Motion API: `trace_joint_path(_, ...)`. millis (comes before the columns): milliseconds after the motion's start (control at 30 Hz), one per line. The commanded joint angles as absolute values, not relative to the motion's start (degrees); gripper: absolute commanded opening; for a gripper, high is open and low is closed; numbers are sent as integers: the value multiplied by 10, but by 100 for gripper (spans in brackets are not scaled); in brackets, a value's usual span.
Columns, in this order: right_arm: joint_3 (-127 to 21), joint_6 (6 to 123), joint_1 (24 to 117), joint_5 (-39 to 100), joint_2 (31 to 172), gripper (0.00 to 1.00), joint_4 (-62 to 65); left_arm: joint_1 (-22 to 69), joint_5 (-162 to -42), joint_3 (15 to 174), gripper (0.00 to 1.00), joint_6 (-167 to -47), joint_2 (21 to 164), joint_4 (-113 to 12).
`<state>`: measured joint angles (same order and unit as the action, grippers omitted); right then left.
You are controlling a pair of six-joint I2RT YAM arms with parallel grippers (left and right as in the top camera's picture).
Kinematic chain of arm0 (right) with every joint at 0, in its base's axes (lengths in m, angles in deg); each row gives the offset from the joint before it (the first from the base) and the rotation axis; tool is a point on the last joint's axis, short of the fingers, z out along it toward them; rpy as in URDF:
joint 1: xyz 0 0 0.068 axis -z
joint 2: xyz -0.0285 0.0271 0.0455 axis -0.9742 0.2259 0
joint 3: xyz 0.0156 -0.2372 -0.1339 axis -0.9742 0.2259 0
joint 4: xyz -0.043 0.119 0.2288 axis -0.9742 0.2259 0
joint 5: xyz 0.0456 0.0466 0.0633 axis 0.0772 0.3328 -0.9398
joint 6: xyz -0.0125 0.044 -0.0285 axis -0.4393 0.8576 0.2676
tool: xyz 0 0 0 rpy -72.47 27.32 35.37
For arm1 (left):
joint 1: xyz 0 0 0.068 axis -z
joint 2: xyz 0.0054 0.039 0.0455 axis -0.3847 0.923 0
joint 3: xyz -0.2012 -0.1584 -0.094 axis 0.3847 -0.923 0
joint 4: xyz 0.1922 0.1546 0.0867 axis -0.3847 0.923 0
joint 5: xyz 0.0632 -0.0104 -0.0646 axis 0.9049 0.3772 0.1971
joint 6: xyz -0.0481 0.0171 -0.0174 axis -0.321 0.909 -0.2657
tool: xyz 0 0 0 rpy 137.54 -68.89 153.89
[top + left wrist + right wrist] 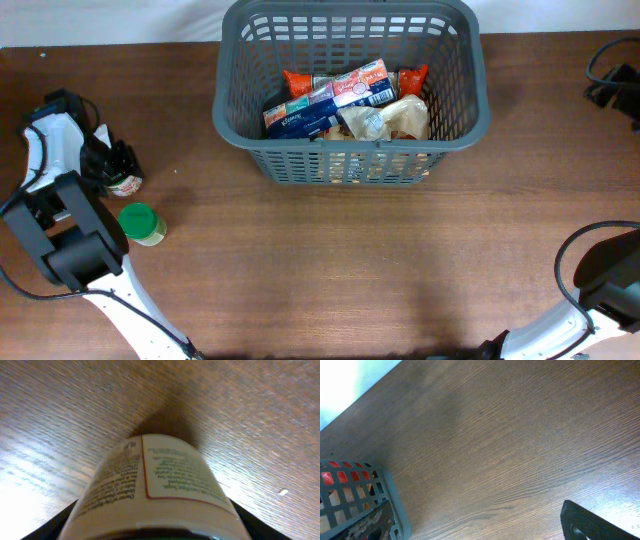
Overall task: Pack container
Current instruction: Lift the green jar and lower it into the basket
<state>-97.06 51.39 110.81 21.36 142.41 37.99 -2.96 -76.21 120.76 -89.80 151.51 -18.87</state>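
The dark grey basket (246, 143) stands at the back middle of the table and holds blue boxes (318, 108), red packets and a clear bag. Its corner also shows in the right wrist view (390, 495). My left gripper (112, 163) is at the far left, shut on a small bottle with a white and red label (160, 480); in the overhead view the bottle (126, 184) sits on the table just by the fingers. My right gripper (480, 520) is open and empty over bare wood to the right of the basket.
A jar with a green lid (141, 222) stands on the table just in front of the left gripper. Black cables (612, 80) lie at the far right edge. The table is dark brown wood.
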Motion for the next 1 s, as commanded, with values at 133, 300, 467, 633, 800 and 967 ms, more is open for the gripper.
trace_joint_path(133, -967, 512, 1107, 207, 1409, 99, 378, -30, -775, 1343, 18, -888, 1517, -115)
trace_joint_path(300, -967, 512, 1107, 207, 1409, 99, 378, -30, -832, 1475, 2, -888, 1516, -43)
trace_joint_path(467, -967, 513, 1107, 207, 1409, 99, 378, -11, -926, 1649, 2, -861, 1515, 16)
trace_joint_path(633, -967, 512, 1107, 207, 1409, 99, 378, 51, -946, 1827, 2, -780, 1498, 46)
trace_joint_path(800, -967, 512, 1107, 207, 1409, 99, 378, 185, -890, 1940, 2, -675, 1450, 30)
trace_joint_path(967, -967, 512, 1107, 207, 1409, 99, 378, 354, -762, 1930, 2, -568, 1443, 13)
